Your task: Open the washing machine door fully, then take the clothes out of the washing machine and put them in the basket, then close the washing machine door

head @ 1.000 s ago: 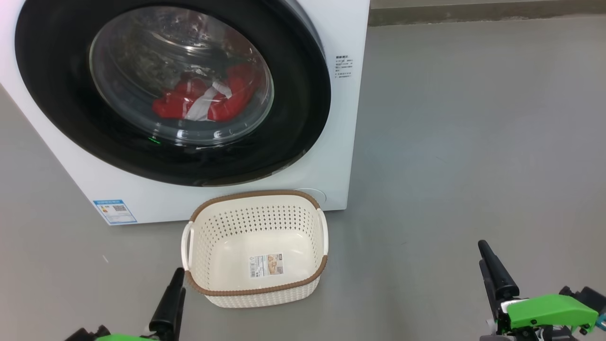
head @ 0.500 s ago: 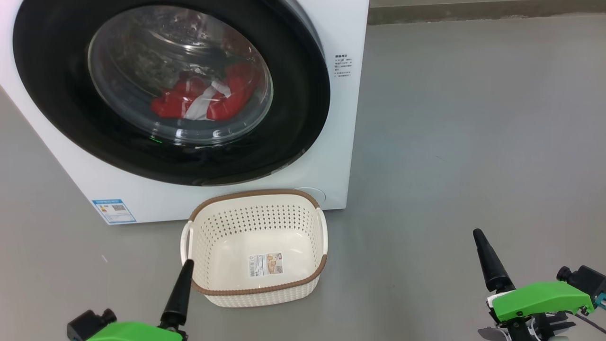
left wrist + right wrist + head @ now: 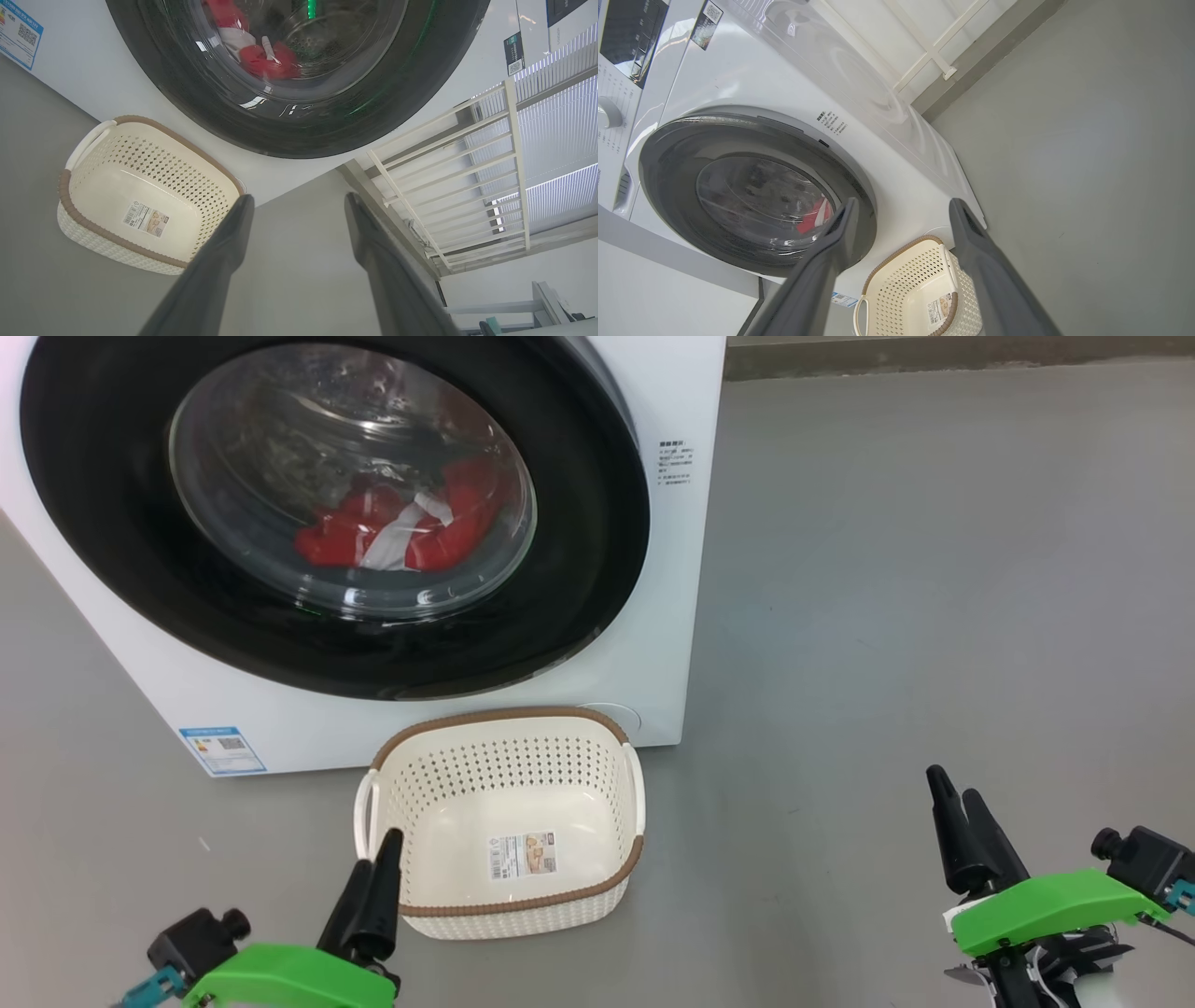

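The white washing machine (image 3: pixel 681 569) fills the upper left of the head view. Its black-rimmed round door (image 3: pixel 579 569) lies against the front, and the red and white clothes (image 3: pixel 392 527) show through the glass. The cream basket (image 3: pixel 495 714) stands on the floor just in front of the machine, with only a barcode sticker inside. My left gripper (image 3: pixel 378 854) is open by the basket's near left corner. My right gripper (image 3: pixel 952 784) is open over bare floor, far right of the basket. The left wrist view shows the left gripper (image 3: pixel 297 198), basket (image 3: pixel 154 163) and door (image 3: pixel 299 126). The right wrist view shows the right gripper (image 3: pixel 904 201), door (image 3: pixel 668 186) and basket (image 3: pixel 915 266).
Grey floor (image 3: pixel 934 569) stretches open to the right of the machine. A dark skirting strip (image 3: pixel 934 359) runs along the far wall. A white railing (image 3: pixel 467 163) with blinds behind it stands to the machine's right. A blue label (image 3: pixel 222 749) sits low on the machine's front.
Both grippers have come up and forward in the head view, the left one still open by the basket's near left corner. Door, clothes and basket have not moved.
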You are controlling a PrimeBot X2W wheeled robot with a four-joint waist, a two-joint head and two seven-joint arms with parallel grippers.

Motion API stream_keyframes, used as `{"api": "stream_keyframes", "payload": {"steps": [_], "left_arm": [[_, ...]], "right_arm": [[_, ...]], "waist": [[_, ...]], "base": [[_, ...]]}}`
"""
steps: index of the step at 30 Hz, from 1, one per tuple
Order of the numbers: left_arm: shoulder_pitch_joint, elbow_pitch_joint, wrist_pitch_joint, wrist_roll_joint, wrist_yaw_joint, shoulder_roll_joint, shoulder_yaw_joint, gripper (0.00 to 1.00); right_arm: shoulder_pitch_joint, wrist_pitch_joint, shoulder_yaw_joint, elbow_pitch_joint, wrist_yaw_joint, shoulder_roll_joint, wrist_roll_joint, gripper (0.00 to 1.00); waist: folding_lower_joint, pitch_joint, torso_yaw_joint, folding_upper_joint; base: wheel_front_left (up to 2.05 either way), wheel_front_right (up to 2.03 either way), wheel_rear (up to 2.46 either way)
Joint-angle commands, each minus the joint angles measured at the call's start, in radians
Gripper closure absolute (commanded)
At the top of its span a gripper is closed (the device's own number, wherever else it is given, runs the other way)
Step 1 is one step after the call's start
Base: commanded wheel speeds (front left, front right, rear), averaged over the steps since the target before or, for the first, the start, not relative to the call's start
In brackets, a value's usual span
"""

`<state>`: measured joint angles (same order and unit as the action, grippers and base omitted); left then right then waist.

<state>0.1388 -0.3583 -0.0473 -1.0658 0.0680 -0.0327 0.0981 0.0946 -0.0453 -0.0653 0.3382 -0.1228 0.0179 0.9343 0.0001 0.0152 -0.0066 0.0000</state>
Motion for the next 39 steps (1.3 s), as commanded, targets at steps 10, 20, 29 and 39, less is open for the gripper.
{"api": "stream_keyframes", "payload": {"steps": [10,20,29,39], "left_arm": [[0.072,0.008,-0.038,0.165,-0.025,-0.017,0.013,0.0],[0.1,-0.012,-0.067,0.279,-0.037,-0.017,0.029,0.0],[0.122,-0.009,-0.094,0.377,-0.037,-0.015,0.043,0.0],[0.15,0.01,-0.124,0.483,-0.048,-0.013,0.047,0.0]], "right_arm": [[0.074,-0.041,0.025,-0.037,-0.004,0.016,-0.147,0.0],[0.089,-0.07,0.035,-0.045,-0.005,0.019,-0.267,0.0],[0.106,-0.097,0.044,-0.057,-0.005,0.021,-0.382,0.0],[0.133,-0.126,0.053,-0.068,-0.006,0.024,-0.503,0.0]], "waist": [[-0.0001,-0.006,-0.004,0.0],[-0.0001,-0.007,-0.003,0.0],[-0.0001,-0.003,-0.002,0.0],[-0.0001,0.01,-0.002,0.0]], "base": [[0.0,0.0,0.0],[0.0,0.0,0.0],[0.0,0.0,0.0],[0.0,0.0,0.0]]}}
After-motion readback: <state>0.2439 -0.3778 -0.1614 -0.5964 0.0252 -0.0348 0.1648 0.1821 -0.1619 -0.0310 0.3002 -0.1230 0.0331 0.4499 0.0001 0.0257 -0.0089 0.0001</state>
